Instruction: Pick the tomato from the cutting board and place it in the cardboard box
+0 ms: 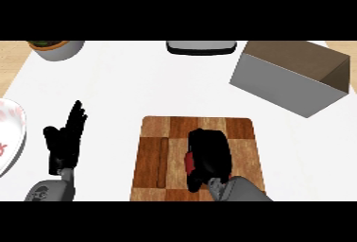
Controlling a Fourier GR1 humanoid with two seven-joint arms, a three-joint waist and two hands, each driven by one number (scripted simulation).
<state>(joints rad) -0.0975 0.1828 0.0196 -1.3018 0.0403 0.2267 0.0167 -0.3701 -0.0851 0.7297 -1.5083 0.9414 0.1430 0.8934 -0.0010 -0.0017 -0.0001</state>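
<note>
Counter: white flat top point(140, 80), bearing every item listed below.
Cutting board: rectangular wooden board point(157, 156) in a checker of light and dark brown blocks, lying at lower centre of the counter, its near edge at the bottom of the view.
Tomato: red round tomato point(189, 160), only a sliver showing at the left side of the right hand; it sits over the middle of the cutting board, whether lifted or resting cannot be told.
Right hand: black hand point(209, 153) on a grey forearm entering from the lower right, palm down over the board, fingers curled round the tomato and hiding most of it.
Left hand: black hand point(64, 139) on a grey forearm at the lower left, off the board, fingers straight and pointing up the view, holding nothing, at rest.
Cardboard box: open box point(289, 85) with grey outer walls and brown inside, at upper right, set at an angle, well apart from the board.
Plate: white round plate with red pattern point(14, 132), cut by the left edge, just beside the left hand.
Pot: grey round pot point(59, 49) with greenery, top left corner.
Tray-like item: dark object with a pale face point(200, 47), top centre, partly cut off; its kind cannot be told.
</note>
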